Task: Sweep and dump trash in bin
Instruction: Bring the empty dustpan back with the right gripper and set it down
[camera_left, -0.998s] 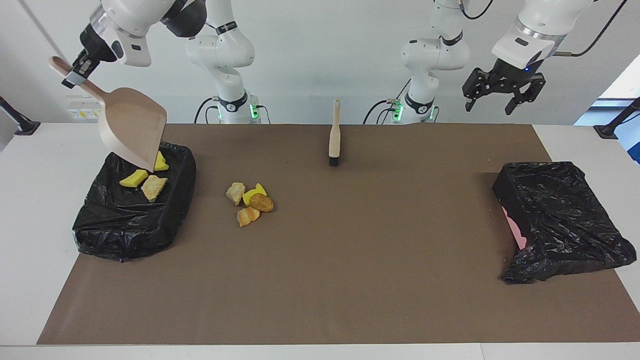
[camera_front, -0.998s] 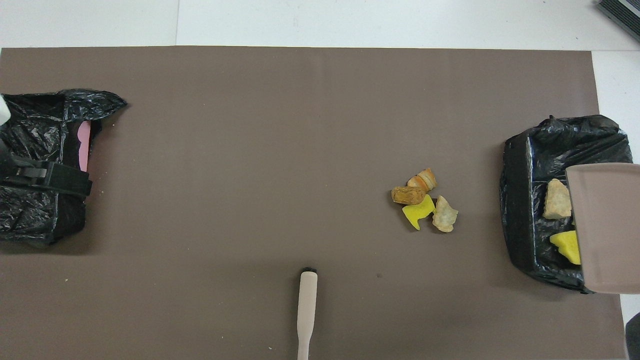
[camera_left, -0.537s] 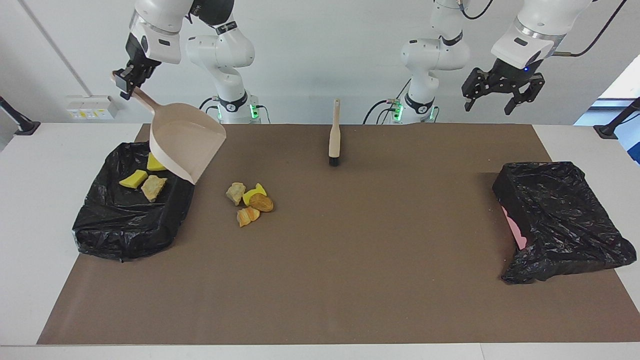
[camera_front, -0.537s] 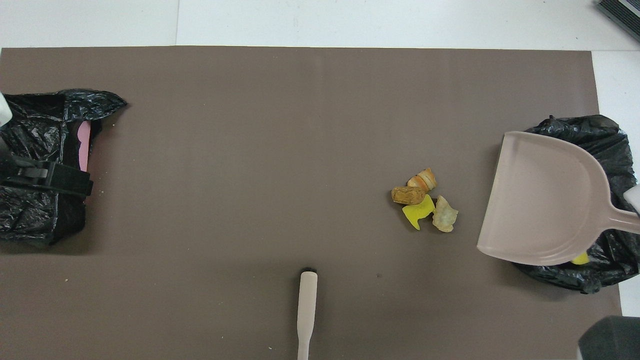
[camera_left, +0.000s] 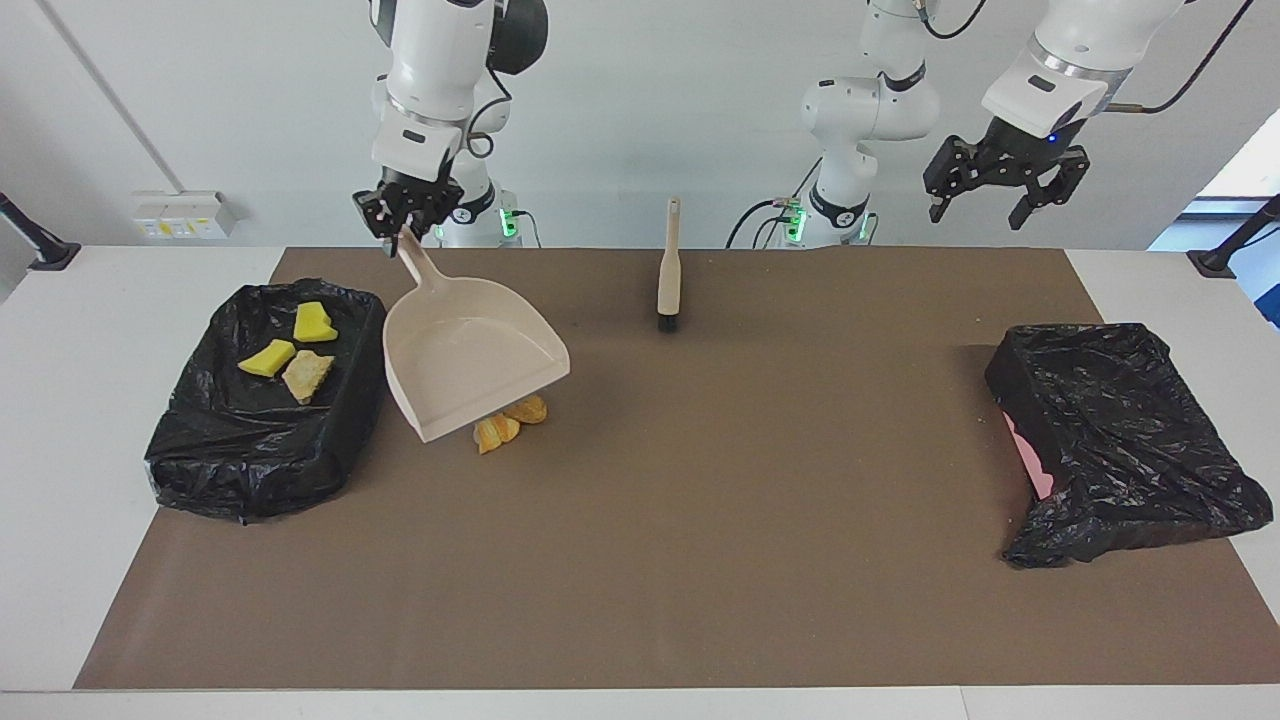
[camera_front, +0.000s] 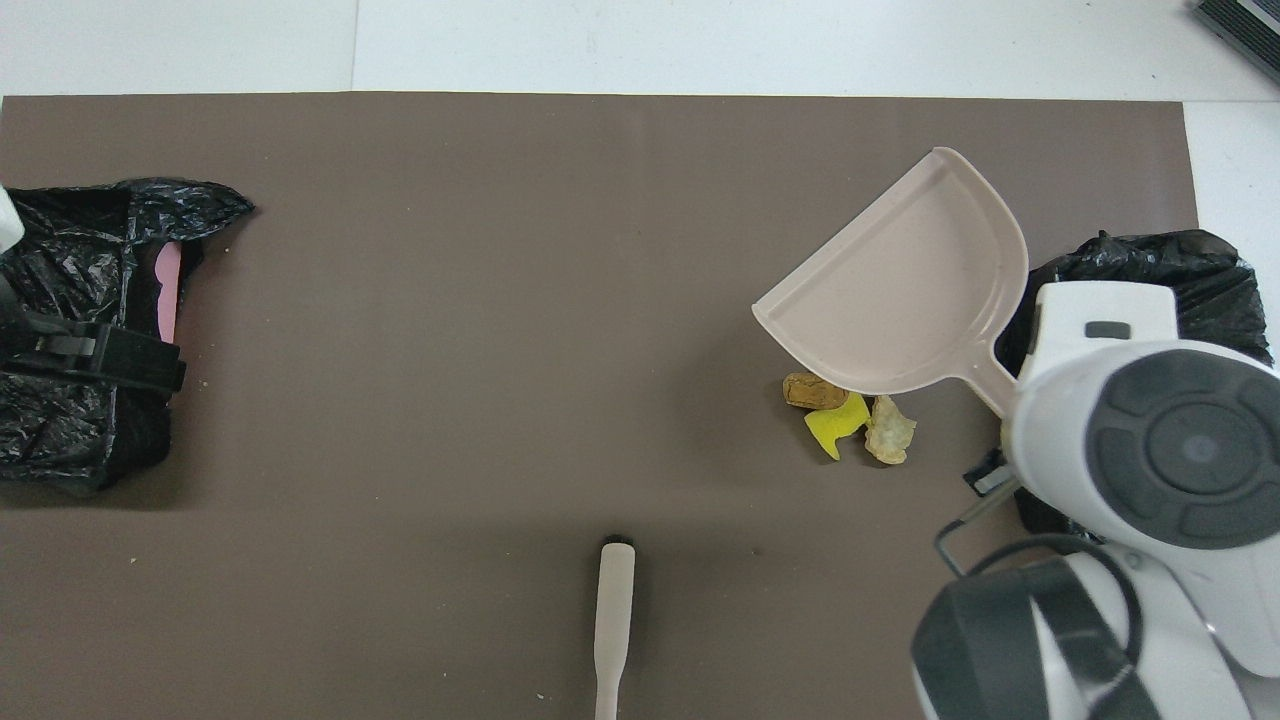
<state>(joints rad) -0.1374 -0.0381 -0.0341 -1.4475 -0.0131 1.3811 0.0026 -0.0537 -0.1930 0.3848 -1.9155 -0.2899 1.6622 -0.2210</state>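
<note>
My right gripper (camera_left: 405, 222) is shut on the handle of the beige dustpan (camera_left: 470, 355), which hangs tilted over the mat beside the bin. The empty pan (camera_front: 900, 290) covers part of a small pile of trash: a brown lump (camera_front: 815, 391), a yellow sponge chunk (camera_front: 835, 425) and a tan lump (camera_front: 888, 432); orange pieces (camera_left: 497, 430) show under its lip. The black-bagged bin (camera_left: 260, 430) at the right arm's end holds two yellow chunks (camera_left: 313, 322) and a tan lump (camera_left: 307, 374). My left gripper (camera_left: 990, 200) waits open in the air at the left arm's end.
The beige brush (camera_left: 668, 265) lies on the brown mat near the robots, midway between the arms, bristles pointing away from them (camera_front: 612, 620). A second black bag (camera_left: 1120, 440) with something pink showing at its edge sits at the left arm's end.
My right arm has swung the dustpan away from above the bin to over the trash pile on the mat, turning it flatter. The three scraps stay in the bin. The left arm has not moved.
</note>
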